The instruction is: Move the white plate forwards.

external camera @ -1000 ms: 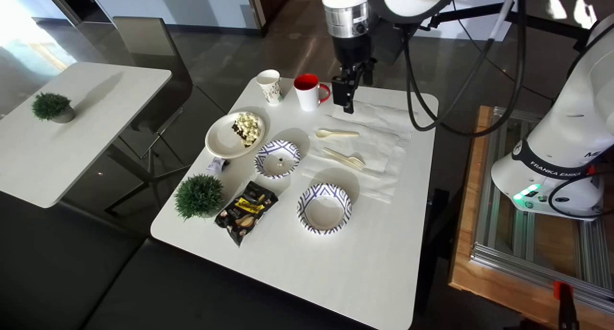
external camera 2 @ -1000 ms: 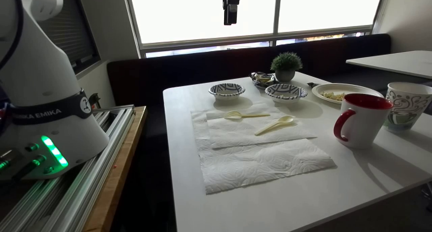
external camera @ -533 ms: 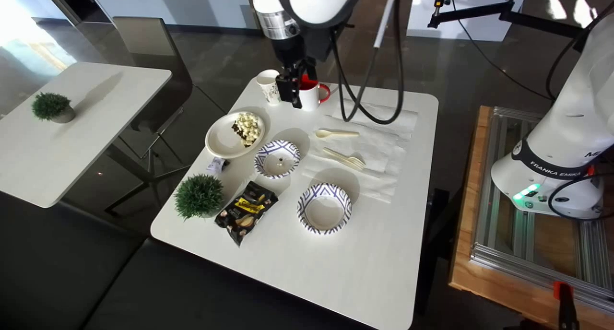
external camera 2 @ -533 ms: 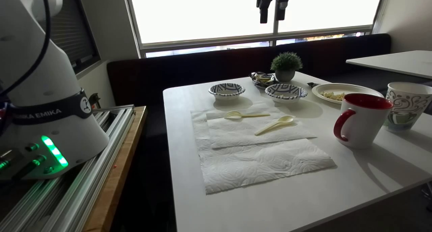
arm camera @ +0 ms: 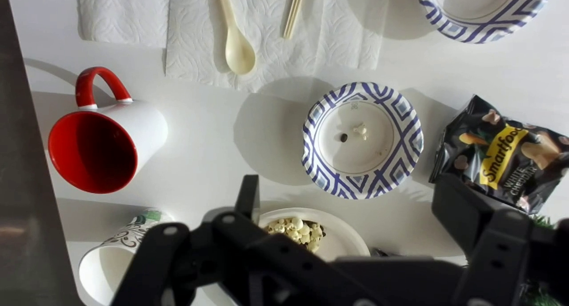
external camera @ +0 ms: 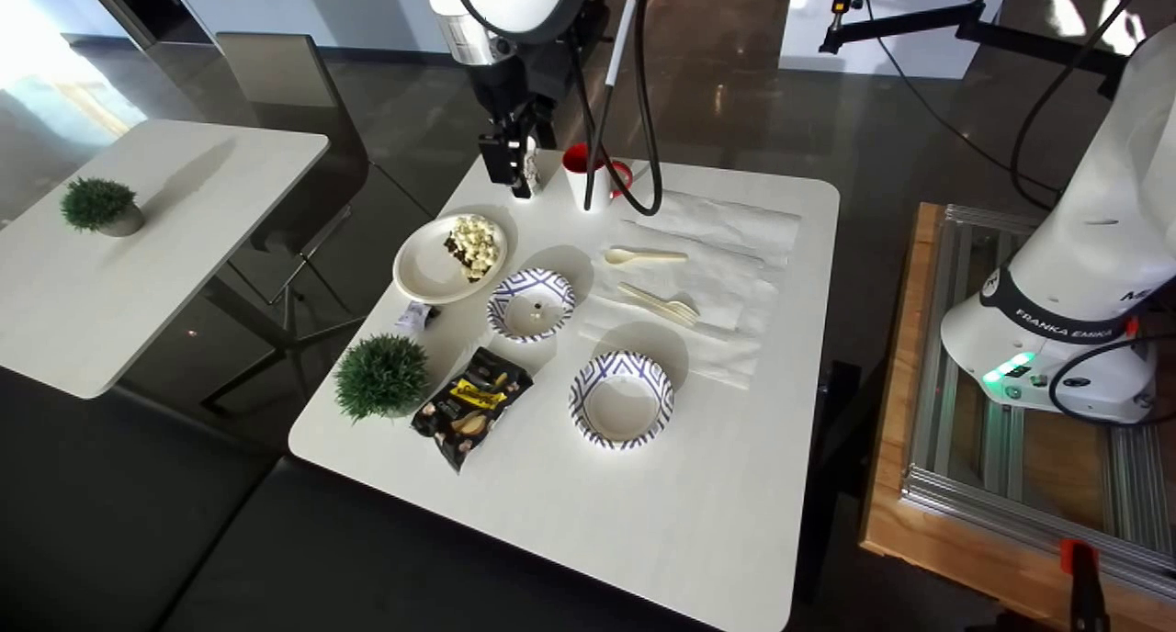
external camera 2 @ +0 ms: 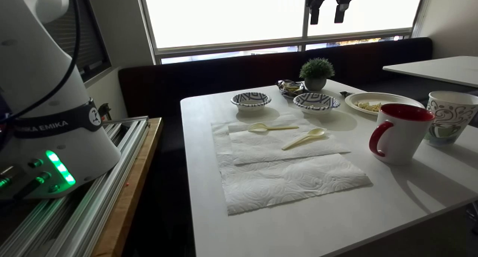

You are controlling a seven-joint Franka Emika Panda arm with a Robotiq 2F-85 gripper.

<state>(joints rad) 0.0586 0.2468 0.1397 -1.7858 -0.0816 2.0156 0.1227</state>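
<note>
High over the tabletop (external camera: 717,503) hang the black fingers (external camera 2: 314,16); they are spread wide apart and hold nothing; I see them dark against the bright window (external camera 2: 224,18) in an exterior view; the white plate (external camera: 424,263) lies flat on the tabletop, right by its edge; it sits well below the fingers, with a big gap between; popcorn (external camera: 476,246) makes a little heap on one side of it; in the wrist view part of the plate is hidden. Just beside it is a striped bowl (arm camera: 355,157) with a bit of popcorn in it; another striped bowl (external camera: 621,410) is near; a red and white mug (external camera 2: 401,137) and a paper cup (external camera 2: 450,117) stand up straight; the black snack bag (external camera: 473,404) lies near the plant (external camera: 381,375); a spoon (external camera: 643,257) rests on paper towels (external camera 2: 298,178).
</note>
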